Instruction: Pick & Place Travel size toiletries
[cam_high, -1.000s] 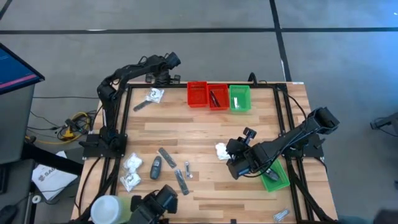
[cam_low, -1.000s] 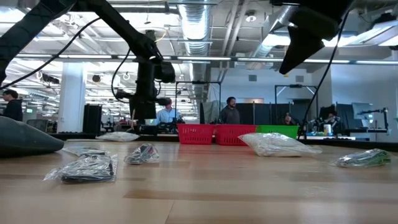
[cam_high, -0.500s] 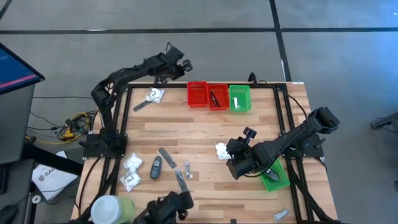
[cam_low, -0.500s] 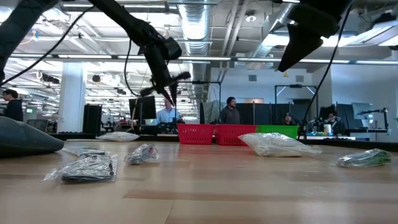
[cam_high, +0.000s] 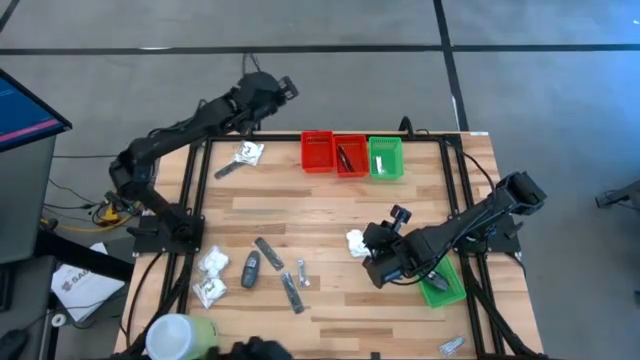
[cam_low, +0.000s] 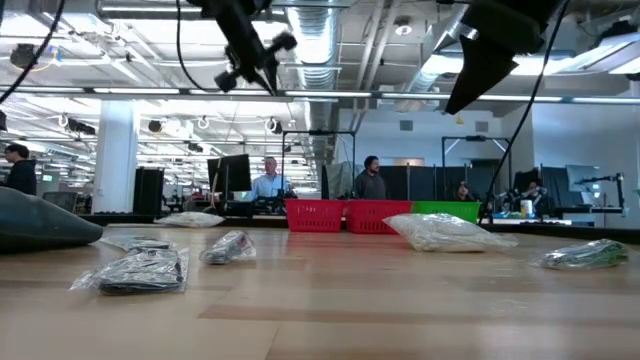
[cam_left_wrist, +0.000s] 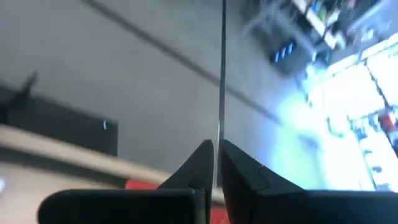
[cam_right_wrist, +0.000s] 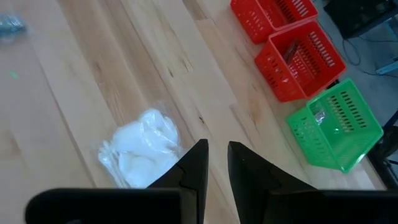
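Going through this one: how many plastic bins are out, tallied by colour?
Red bins: 2
Green bins: 2
Total: 4

I see a pale wood table (cam_high: 330, 200) with a striped plank pattern and a black frame. At its far edge sit two red bins (cam_high: 334, 153) and a green bin (cam_high: 385, 158), all with slotted walls; another green bin (cam_high: 441, 285) sits at the right edge. Both arms are dark, nearly black. A white crinkly packet (cam_right_wrist: 142, 148) lies on the wood, and more white packets (cam_high: 211, 275) lie near the left edge. Beside those I make out a dark grey oval (cam_high: 251, 269) and grey sticks (cam_high: 268, 251). The tub (cam_high: 178, 335) at the near left corner is white and light green. The floor around the table is grey with dark lines.
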